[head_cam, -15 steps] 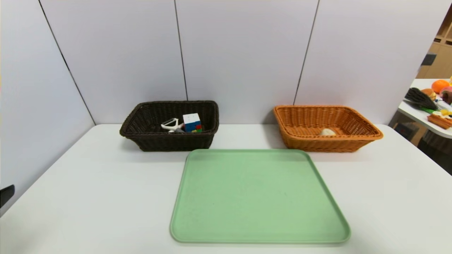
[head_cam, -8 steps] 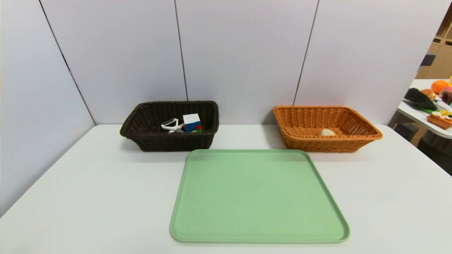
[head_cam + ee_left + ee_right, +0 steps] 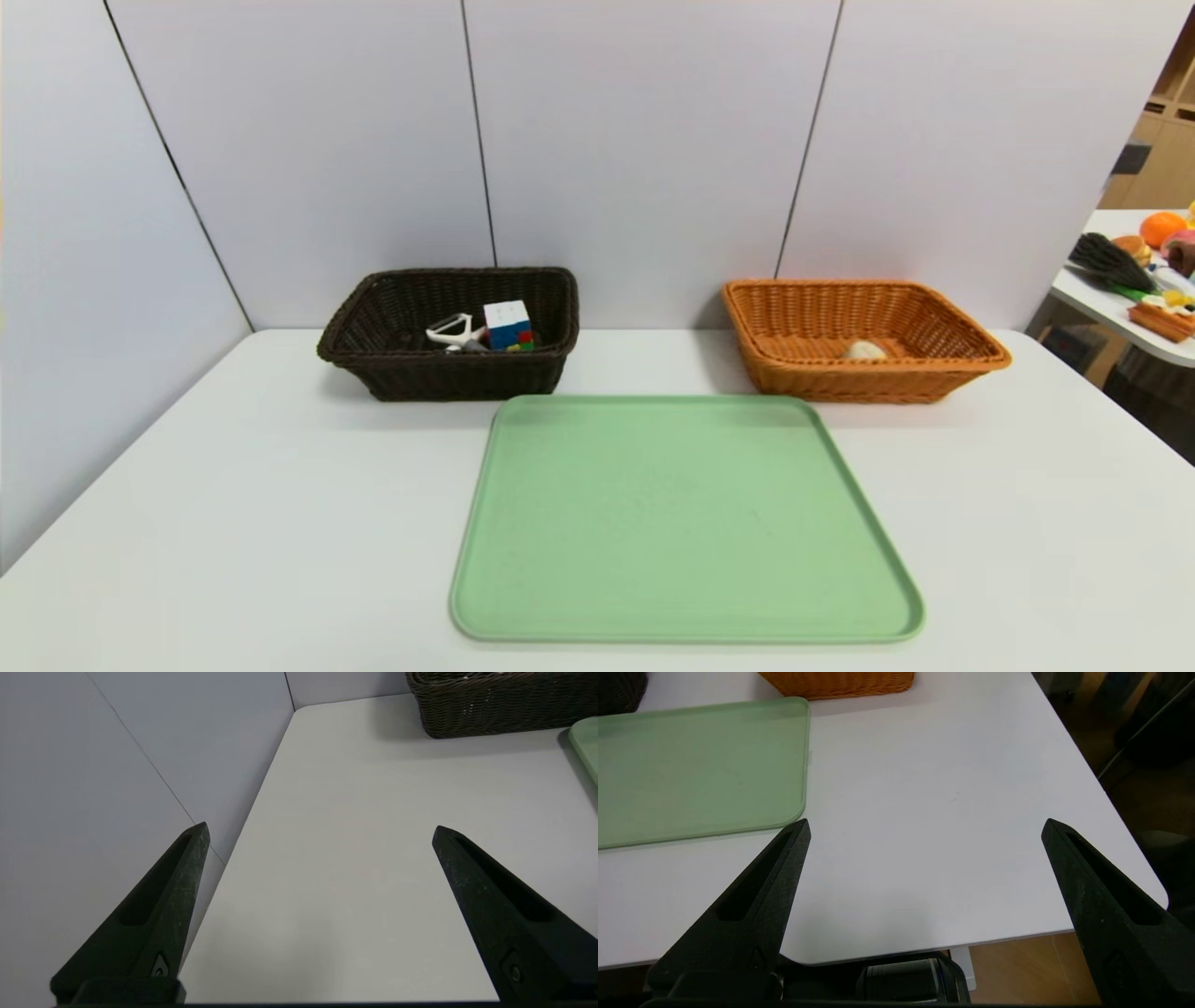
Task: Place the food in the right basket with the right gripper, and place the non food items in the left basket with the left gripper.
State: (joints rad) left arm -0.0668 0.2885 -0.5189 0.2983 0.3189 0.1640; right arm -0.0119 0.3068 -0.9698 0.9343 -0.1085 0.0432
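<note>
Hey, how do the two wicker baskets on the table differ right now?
The left basket is dark brown, nearly black; the right basket is light orange-tan. Both baskets look about equally deep, with similar sloping walls. The left basket holds a puzzle cube and a white peeler; the right basket holds a cream bun. Both are rectangular wicker, behind the green tray.

You are working in a lab-style test cell. A plain white tabletop (image 3: 233, 523) is enclosed at 9 and 12 o'clock by blank grey partition panels (image 3: 644, 140) with narrow dark seams. At 2 o'clock, beyond the panels, a second white table (image 3: 1116, 303) carries assorted props (image 3: 1144, 266), with wooden shelving (image 3: 1167, 131) behind it.
</note>
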